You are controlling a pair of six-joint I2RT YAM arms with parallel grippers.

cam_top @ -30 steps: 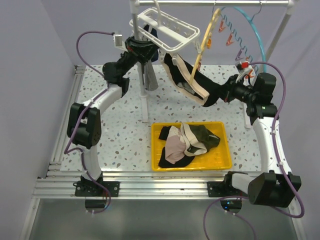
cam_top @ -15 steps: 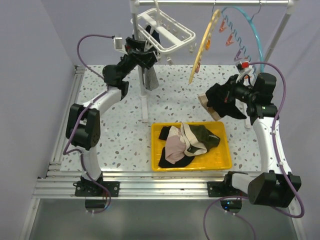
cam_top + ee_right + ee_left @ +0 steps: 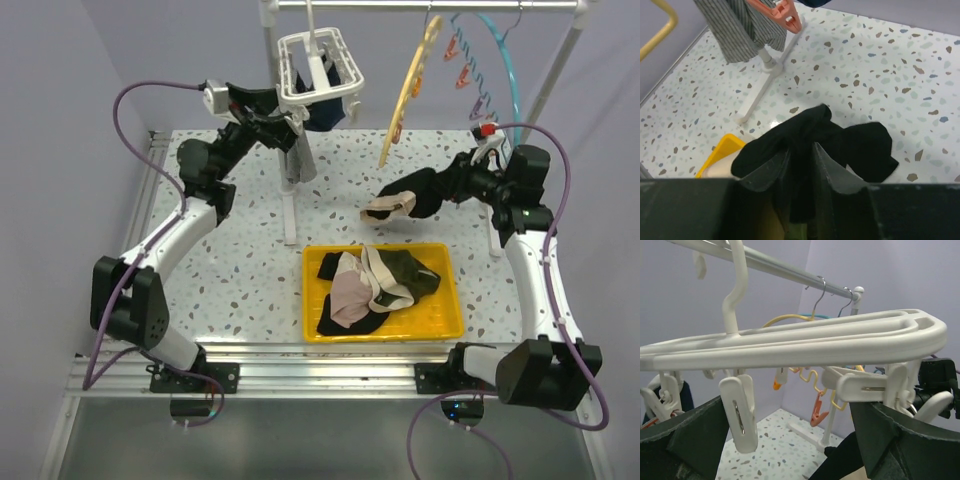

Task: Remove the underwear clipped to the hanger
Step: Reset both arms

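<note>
A white clip hanger [image 3: 318, 62] hangs from the rail, with navy underwear [image 3: 327, 112] clipped under it and a grey striped piece [image 3: 300, 160] lower down. My left gripper [image 3: 277, 114] is open just left of the hanger. In the left wrist view its fingers [image 3: 695, 435] stand wide apart below the hanger frame [image 3: 815, 340], touching nothing. My right gripper [image 3: 447, 187] is starting to open on black underwear with a beige band [image 3: 398, 204], held above the table beyond the yellow tray [image 3: 450, 318]. In the right wrist view the black cloth [image 3: 860, 145] sits between the fingers of that gripper [image 3: 801, 152].
The tray holds several loose garments [image 3: 372, 282]. A yellow hanger [image 3: 410, 85], a teal hanger [image 3: 512, 70] and orange pegs [image 3: 460, 62] hang from the rail [image 3: 430, 6]. The rack's white post [image 3: 288, 200] and foot [image 3: 760, 90] stand on the speckled table.
The black underwear came off the hanger and my right gripper kept it between its fingers. My left gripper opened, let go of the hanger and backed left; the hanger swung back level.
</note>
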